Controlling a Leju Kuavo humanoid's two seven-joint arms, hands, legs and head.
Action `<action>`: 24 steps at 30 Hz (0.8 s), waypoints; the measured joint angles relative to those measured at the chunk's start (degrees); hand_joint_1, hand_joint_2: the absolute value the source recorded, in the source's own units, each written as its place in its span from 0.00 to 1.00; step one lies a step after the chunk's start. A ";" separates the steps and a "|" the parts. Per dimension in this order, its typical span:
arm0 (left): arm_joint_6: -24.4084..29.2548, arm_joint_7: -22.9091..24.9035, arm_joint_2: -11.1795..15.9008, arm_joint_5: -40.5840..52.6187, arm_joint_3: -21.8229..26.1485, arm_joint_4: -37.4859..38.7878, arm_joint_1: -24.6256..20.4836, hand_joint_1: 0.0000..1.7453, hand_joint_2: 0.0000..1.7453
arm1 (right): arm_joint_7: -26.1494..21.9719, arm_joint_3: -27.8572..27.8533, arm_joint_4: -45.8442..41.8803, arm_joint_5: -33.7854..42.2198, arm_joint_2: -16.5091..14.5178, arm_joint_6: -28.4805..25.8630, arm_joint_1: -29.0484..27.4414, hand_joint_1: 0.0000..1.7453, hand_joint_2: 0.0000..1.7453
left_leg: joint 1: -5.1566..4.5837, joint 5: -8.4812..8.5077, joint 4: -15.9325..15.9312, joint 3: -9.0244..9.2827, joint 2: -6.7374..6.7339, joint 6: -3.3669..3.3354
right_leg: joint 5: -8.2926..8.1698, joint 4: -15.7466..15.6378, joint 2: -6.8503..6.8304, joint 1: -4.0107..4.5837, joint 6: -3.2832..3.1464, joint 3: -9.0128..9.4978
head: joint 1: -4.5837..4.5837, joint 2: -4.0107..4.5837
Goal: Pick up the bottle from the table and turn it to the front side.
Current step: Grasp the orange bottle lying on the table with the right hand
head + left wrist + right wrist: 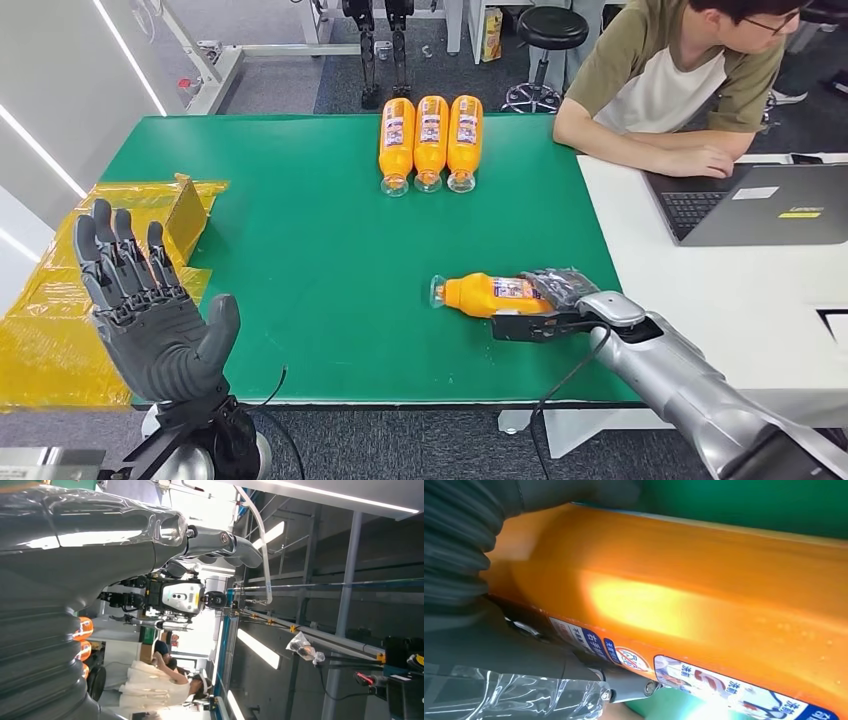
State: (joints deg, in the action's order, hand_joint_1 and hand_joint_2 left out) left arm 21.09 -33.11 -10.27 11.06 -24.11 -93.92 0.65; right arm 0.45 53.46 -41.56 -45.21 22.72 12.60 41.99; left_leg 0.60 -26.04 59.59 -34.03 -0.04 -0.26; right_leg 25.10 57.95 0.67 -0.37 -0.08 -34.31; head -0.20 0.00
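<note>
- The green surface fills the middle of the head view, with a person at two o'clock by a laptop
- Left hand at eight o'clock, raised, fingers apart, holding nothing
- Right hand at four o'clock, fingers wrapped over the bottle's base
- Three bottles in a row at twelve o'clock
- The bottle lies on its side, cap pointing to nine o'clock
</note>
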 joint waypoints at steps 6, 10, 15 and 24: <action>0.02 0.00 0.00 0.06 0.00 0.04 0.05 0.00 1.00 | -0.20 -0.64 -0.05 -0.27 -0.03 -0.05 -0.26 1.00 1.00 | -0.02 0.08 0.01 -0.07 0.03 -0.12 | -0.09 -0.04 -0.02 -0.01 0.14 0.00 | 0.00 0.00; 0.08 0.00 0.00 0.12 0.00 0.04 0.19 0.00 1.00 | -0.87 -0.98 -0.06 -0.46 -0.20 0.00 -0.29 1.00 1.00 | -0.01 0.07 0.01 -0.08 0.03 -0.12 | -0.08 -0.04 -0.02 -0.01 0.14 -0.01 | 0.00 0.00; 0.05 -0.42 0.00 0.63 0.00 0.04 1.06 0.00 1.00 | -2.54 -2.92 -1.50 -1.13 -0.79 -5.41 -2.16 1.00 1.00 | 0.01 0.02 -0.01 -0.13 0.03 -0.17 | -0.06 -0.04 -0.02 0.01 0.13 -0.02 | 0.00 0.00; -0.29 -0.62 -0.03 2.06 0.00 -0.63 3.18 0.00 1.00 | -4.86 -12.09 -9.40 0.39 -7.27 -20.94 -11.74 0.92 1.00 | 0.02 0.10 -0.03 -0.57 0.21 -0.07 | -0.05 0.01 -0.15 0.03 0.02 -0.48 | 0.02 0.00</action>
State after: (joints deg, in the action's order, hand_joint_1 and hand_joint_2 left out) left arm 20.80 -33.74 -10.30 13.12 -24.11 -94.55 3.83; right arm -4.41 41.37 -50.96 -44.82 15.45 -8.34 30.25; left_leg 0.62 -25.95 59.56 -34.59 0.16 -0.33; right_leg 25.05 57.96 0.52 -0.35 -0.05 -34.79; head -0.18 0.00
